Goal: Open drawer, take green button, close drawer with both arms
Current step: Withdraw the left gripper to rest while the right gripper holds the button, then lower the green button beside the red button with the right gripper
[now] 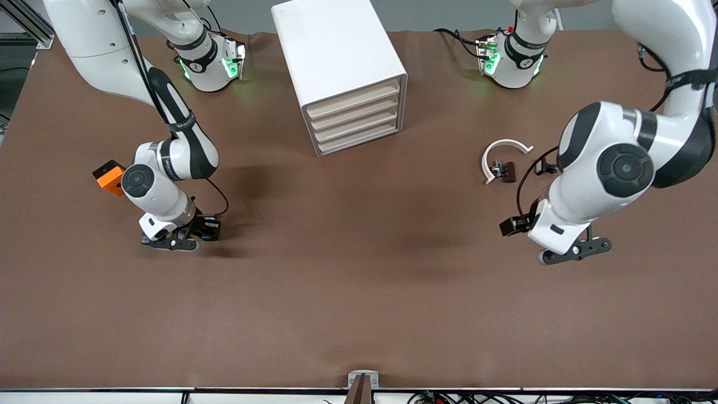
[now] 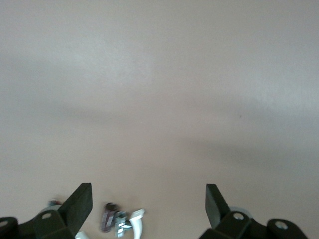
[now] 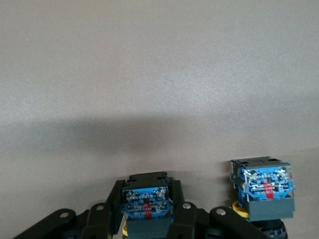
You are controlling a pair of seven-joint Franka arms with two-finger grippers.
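Observation:
The white four-drawer cabinet [image 1: 342, 62] stands at the middle of the table near the arms' bases. The drawer [image 1: 359, 125], third from the top, is shut like the others. My right gripper [image 1: 179, 240] [image 3: 147, 199] sits low at the table toward the right arm's end, shut on a button [image 3: 147, 201] with a black and blue body. A yellowish edge shows beneath that body and its cap is hidden. My left gripper [image 1: 572, 252] [image 2: 149, 196] hangs open over bare table toward the left arm's end, with nothing between its fingers.
A second button [image 3: 264, 186] of the same kind stands on the table beside the held one. A curved white piece [image 1: 505, 147] and a small dark part [image 1: 503, 170] [image 2: 112, 221] lie near the left arm. An orange block [image 1: 109, 177] shows beside the right arm.

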